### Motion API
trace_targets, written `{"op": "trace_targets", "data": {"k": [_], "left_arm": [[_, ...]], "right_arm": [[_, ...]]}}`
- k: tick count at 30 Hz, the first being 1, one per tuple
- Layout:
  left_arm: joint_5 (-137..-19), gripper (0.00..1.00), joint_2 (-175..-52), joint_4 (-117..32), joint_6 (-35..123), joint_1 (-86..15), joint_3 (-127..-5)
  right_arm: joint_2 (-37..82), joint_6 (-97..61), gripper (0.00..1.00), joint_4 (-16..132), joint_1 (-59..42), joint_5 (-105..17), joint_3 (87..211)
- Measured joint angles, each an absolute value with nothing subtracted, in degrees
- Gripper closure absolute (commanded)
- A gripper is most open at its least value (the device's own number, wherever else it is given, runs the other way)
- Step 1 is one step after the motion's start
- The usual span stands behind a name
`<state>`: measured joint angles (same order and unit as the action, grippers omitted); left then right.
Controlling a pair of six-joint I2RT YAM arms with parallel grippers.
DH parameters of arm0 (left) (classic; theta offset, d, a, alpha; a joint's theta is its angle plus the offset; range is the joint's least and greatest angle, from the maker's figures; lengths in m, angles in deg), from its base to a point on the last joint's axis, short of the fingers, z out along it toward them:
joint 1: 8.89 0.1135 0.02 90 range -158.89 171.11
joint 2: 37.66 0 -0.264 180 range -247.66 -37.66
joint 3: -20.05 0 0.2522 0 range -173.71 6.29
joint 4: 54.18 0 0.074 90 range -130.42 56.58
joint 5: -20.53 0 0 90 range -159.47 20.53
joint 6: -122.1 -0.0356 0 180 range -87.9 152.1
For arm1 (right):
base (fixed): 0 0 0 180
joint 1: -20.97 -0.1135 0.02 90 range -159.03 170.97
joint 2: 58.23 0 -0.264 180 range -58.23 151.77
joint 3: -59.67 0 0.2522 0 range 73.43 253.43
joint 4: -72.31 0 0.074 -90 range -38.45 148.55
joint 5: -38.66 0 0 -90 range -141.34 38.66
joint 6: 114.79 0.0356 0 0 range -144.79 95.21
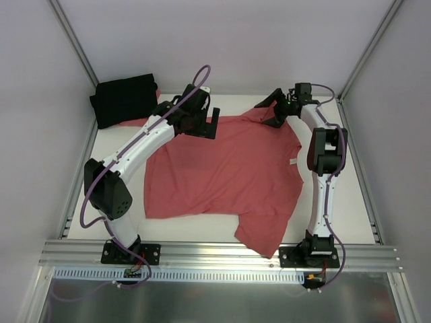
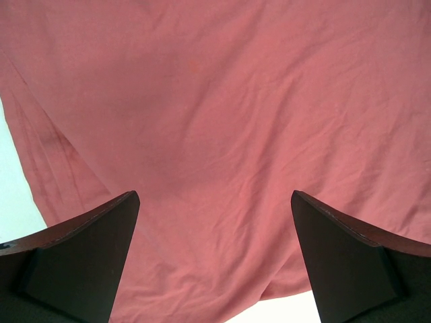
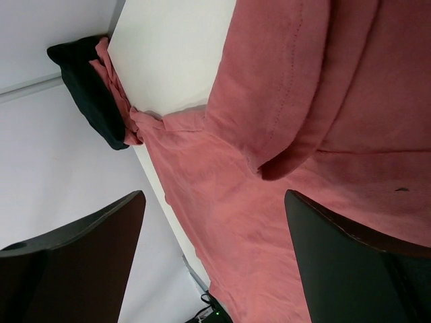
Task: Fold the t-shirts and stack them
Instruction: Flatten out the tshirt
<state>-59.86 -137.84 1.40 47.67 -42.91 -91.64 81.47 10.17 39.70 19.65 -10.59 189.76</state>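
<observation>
Coral-red cotton short-sleeved t-shirt (image 1: 222,168): lay spread and creased across the middle of the white table (image 1: 350,202), neck towards the right arm, one sleeve hanging towards the near edge.
Small white neck label (image 1: 293,162): showed at the shirt's right edge, close beside the right arm.
Black cotton t-shirt (image 1: 124,99): lay folded in a compact bundle at the far left corner of the table. In the right wrist view, coral cloth touched its edge.
Left gripper (image 2: 215,202): hung over the far left part of the coral-red shirt, pointing down at flat cloth.
Left fingers (image 2: 81,256): stood wide apart, with nothing between them.
Right gripper (image 3: 214,198): hung at the far right corner of the shirt, above a doubled-over sleeve hem.
Right fingers (image 3: 350,269): stood wide apart and gripped no cloth.
</observation>
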Motion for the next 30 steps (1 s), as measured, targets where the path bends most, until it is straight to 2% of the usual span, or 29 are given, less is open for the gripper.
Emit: {"op": "trace_targets", "data": {"k": [6, 22, 27, 30], "left_arm": [[-60.06, 0.01, -137.84, 1.42, 47.65, -42.54, -91.64], [-60.36, 0.01, -137.84, 1.49, 46.56, -41.14, -91.64], [-60.56, 0.01, -137.84, 1.49, 46.06, -40.52, -91.58], [-60.78, 0.01, -137.84, 1.42, 45.99, -39.93, -91.36]], "right_arm": [[81.47, 9.36, 0.23, 39.48, 19.78, -11.05, 188.06], [84.93, 11.02, 0.36, 40.22, 19.41, -12.84, 189.54], [85.52, 12.53, 0.37, 41.97, 18.82, -14.13, 190.72], [86.09, 13.62, 0.44, 43.35, 18.38, -14.94, 191.56]]}}
